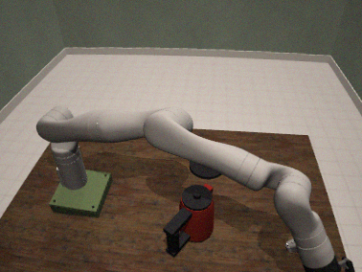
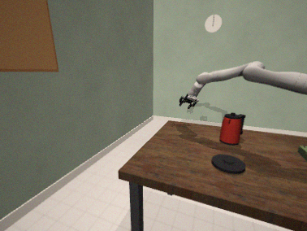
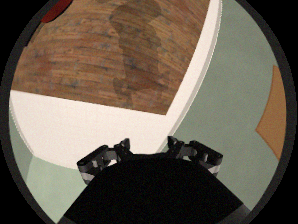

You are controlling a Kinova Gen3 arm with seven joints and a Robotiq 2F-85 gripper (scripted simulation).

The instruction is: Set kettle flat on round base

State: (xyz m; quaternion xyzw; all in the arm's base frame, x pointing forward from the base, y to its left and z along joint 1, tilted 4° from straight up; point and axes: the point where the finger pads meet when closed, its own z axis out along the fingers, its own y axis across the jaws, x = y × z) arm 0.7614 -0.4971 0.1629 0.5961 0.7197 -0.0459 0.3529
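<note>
— Where does the red kettle stand?

— Upright on the wooden counter, lid and knob on top, its black handle turned toward the near edge in the top view. It is not on its base.

— And the base?

— The round black base lies flat on the counter, apart from the kettle. From above, the arm's forearm covers most of it; the exterior view shows it whole, nearer the counter's front edge than the kettle.

— The gripper?

— The gripper hangs in the air beyond the counter's far end, well apart from the kettle and higher than its lid. The fingers stand apart, short of their widest, with nothing between them. The wrist view looks past them at the counter's end, the pale floor and a sliver of red at the upper left.

— The arm's mounting?

— A green base plate at the counter's other end carries the arm.
</note>
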